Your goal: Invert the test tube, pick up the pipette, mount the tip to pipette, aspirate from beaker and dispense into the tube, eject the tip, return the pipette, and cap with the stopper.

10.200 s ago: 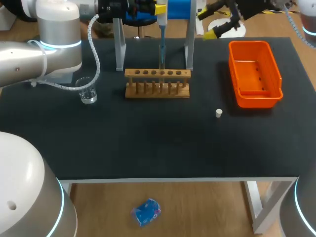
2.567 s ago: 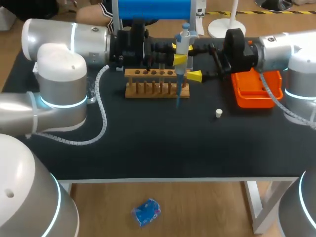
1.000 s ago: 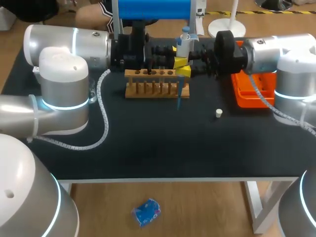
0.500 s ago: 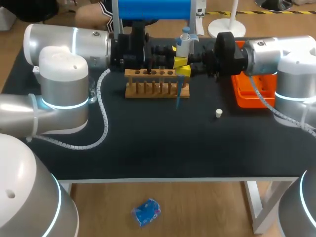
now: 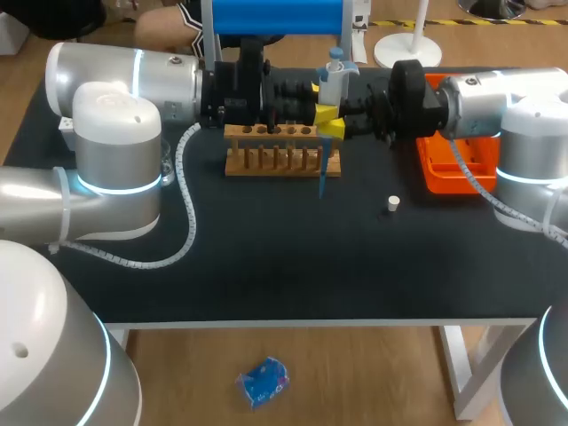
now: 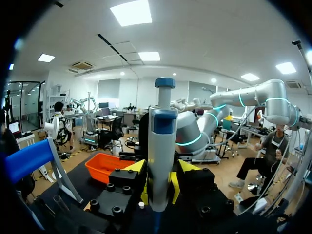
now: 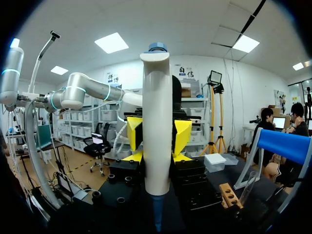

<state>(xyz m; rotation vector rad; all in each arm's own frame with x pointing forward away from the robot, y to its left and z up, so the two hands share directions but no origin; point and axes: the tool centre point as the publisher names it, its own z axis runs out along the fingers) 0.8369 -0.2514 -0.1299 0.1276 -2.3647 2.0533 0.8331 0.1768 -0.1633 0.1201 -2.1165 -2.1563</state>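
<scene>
The white pipette (image 5: 330, 78) with a blue tip (image 5: 321, 182) hangs upright over the right end of the wooden rack (image 5: 282, 153). My right gripper (image 5: 332, 124) comes in from the right and is shut on its body; in the right wrist view the pipette (image 7: 157, 126) fills the space between the fingers. My left gripper (image 5: 309, 93) faces it from the left, its yellow fingers (image 7: 135, 132) standing open beside the pipette (image 6: 162, 156). A clear tube (image 7: 247, 183) stands in the rack. The white stopper (image 5: 392, 204) lies on the mat. The beaker (image 5: 165, 158) is mostly hidden behind my left arm.
An orange bin (image 5: 454, 173) sits at the right, partly under my right arm. The pipette stand with its blue bar (image 5: 275, 16) and grey legs (image 5: 213, 84) rises behind the rack. Black mat (image 5: 284, 257) spreads in front of the rack.
My right gripper closed on the pipette. The left gripper's fingers then spread apart from it. The pipette has hardly moved.
</scene>
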